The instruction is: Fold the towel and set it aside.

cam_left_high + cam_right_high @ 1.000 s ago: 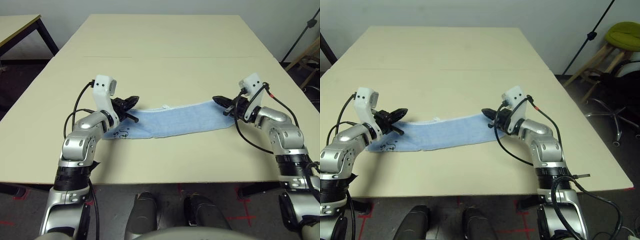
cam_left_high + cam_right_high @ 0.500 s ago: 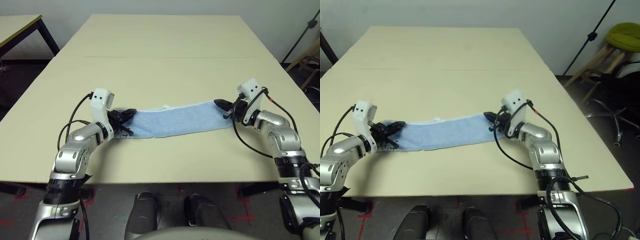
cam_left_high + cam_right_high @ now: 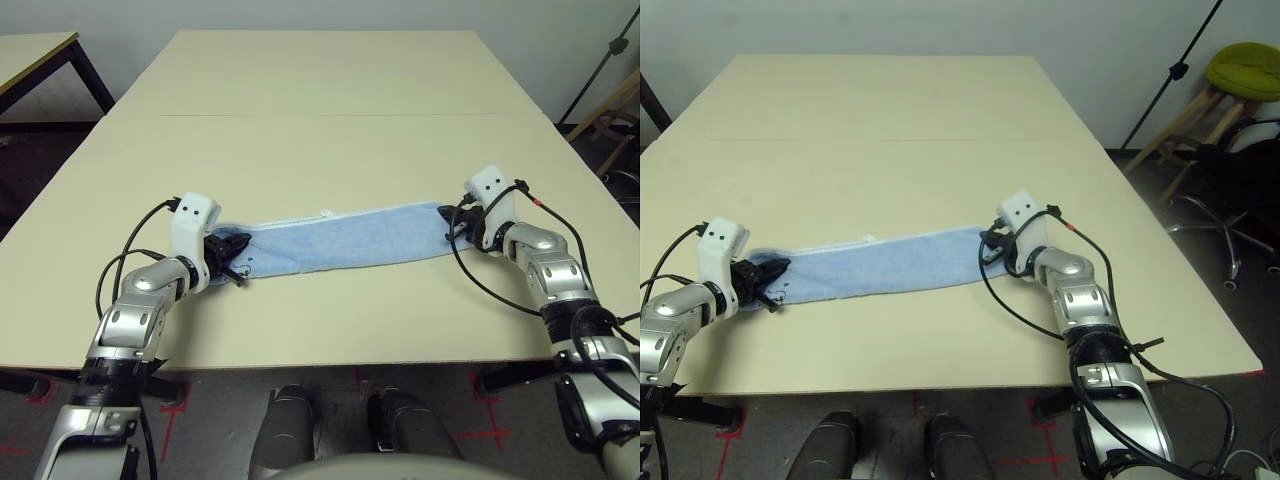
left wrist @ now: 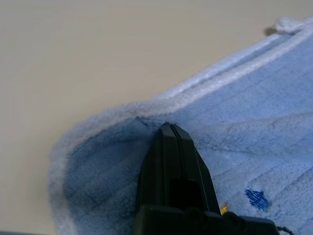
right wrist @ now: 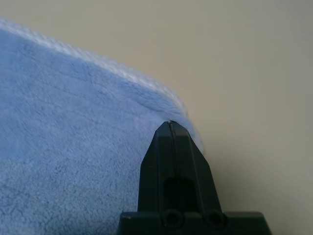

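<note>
The towel (image 3: pixel 340 240), light blue with white edging, lies on the table as a long narrow strip stretched between my two grippers. My left gripper (image 3: pixel 240 246) is low on the table at the towel's left end. In the left wrist view its fingers (image 4: pixel 171 128) are shut, and the cloth (image 4: pixel 254 142) puckers around the tip beside a small blue embroidered mark (image 4: pixel 256 198). My right gripper (image 3: pixel 450 216) is at the towel's right end, fingers (image 5: pixel 171 125) shut on the corner just inside the white edging (image 5: pixel 122 73). A small white label (image 3: pixel 327 212) sticks out of the far edge.
The beige table (image 3: pixel 330 140) has a seam across it and bare room beyond the towel; its front edge (image 3: pixel 330 365) runs close below. A second table (image 3: pixel 35 50) stands at far left. A green stool (image 3: pixel 1245 70), a chair and a stand pole (image 3: pixel 1185 65) are at right.
Both grippers have come down to the table surface. The left one has moved left and toward me, drawing the towel's left end with it. The towel now lies flatter and straighter.
</note>
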Available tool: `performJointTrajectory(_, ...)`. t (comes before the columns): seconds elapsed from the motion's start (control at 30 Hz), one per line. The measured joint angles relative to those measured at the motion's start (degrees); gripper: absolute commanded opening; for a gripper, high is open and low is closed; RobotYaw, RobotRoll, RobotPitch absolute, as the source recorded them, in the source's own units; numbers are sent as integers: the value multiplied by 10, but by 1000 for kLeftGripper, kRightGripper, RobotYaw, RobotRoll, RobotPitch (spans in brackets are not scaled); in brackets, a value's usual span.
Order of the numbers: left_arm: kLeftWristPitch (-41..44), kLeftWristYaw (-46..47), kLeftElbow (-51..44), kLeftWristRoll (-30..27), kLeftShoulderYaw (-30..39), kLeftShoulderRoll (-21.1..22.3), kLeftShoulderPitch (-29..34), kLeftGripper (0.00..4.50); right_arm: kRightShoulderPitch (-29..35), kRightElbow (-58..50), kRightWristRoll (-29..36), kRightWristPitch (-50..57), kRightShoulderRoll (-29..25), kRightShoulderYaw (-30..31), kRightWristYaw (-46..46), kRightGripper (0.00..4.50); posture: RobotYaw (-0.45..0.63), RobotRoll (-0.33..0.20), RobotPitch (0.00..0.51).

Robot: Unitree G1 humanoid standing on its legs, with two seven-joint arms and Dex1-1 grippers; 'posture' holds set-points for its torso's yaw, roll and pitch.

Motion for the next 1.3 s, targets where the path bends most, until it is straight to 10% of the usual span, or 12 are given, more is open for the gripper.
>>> performJointTrajectory(0.43,57,-24,14,-53,45,5,-42,413,-20,-46,65,103,-14,-39,42,0,108,0,147)
performJointTrajectory(0.9,97,-45,16,-101,95,59,-130,4500,-46,-159,275,565,-129,-155,66,4450,105,0,156)
performJointTrajectory(1.3,61,-80,52,-90,90,83,-138,4500,6,-184,306,742,-134,-240,10,4484,107,0,153)
